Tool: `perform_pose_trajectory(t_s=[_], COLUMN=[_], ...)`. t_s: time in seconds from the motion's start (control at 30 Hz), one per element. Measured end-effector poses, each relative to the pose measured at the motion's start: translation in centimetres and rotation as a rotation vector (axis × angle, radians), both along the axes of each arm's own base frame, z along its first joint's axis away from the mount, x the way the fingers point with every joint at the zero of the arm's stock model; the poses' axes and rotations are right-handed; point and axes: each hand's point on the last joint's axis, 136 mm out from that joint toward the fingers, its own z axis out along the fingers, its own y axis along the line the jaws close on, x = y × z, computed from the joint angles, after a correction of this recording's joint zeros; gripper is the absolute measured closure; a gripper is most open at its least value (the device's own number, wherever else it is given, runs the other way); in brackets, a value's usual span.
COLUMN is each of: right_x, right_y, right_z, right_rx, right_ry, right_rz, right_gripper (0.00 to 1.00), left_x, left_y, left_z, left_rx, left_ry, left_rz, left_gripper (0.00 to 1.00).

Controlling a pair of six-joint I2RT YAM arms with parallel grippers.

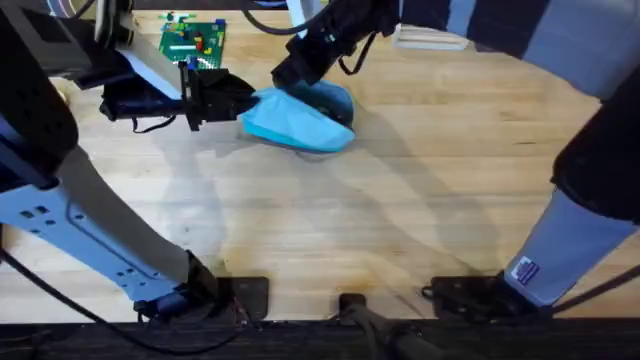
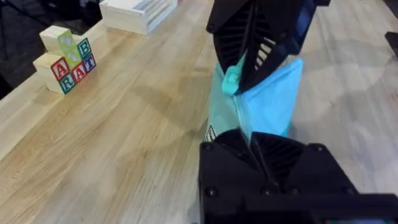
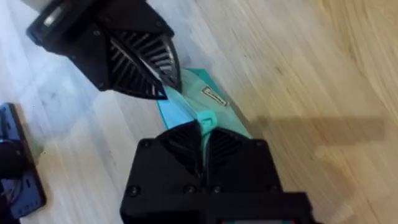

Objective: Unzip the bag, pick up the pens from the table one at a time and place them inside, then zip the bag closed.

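**Both grippers pinched on the blue bag, far side of table**

Your left gripper [image 1: 232,100] is closed on the near-left end of the bag [image 1: 298,122]. In the left wrist view its black fingers [image 2: 249,146] meet tight on the bag's [image 2: 267,102] fabric, w/ the zipper line running straight out ahead of them.

Your right gripper [image 1: 290,75] comes in from the far side, facing the left one, and is closed on the bag close to it. In the right wrist view its fingers [image 3: 202,140] clamp right at a small teal zipper pull [image 3: 206,118]; the same pull [image 2: 231,79] shows at that gripper's [image 2: 249,74] tip in the left wrist view.

The bag [image 3: 199,102] is held up by the two grippers, which nearly touch tip to tip across it. A small white label [image 3: 213,96] sits on the fabric beside the left gripper [image 3: 163,81].

Beyond the left gripper: green toy-brick baseplate [image 1: 193,40]. Off to its side, letter blocks [image 2: 65,59] and a white tray [image 2: 138,12].
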Motion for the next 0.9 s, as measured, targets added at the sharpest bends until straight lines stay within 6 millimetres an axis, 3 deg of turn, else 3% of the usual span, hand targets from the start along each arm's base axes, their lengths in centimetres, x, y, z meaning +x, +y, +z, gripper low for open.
perform_pose_trajectory(t_s=[0.33, 0.5, 0.6, 0.9], right_x=[1.2, 3.9, 4.3, 3.4], right_y=[-3.1, -7.8, -10.0, -10.9], right_z=[-1.1, -2.1, -2.7, -3.5], right_rx=[-0.072, -0.209, -0.282, -0.359], right_ry=[0.028, -0.019, -0.019, -0.001], right_rz=[-0.076, -0.212, -0.257, -0.256], right_gripper=[0.971, 0.972, 0.973, 0.973], left_x=[-0.1, -0.5, -0.6, -0.6], left_y=[0.5, 1.4, 1.4, 1.4], left_z=[-0.4, -1.2, -1.3, -1.3], left_rx=[0.024, 0.068, 0.074, 0.075], left_ry=[0.009, 0.029, 0.031, 0.032], left_rz=[0.003, 0.004, 0.002, 0.002], left_gripper=[0.958, 0.958, 0.958, 0.958])
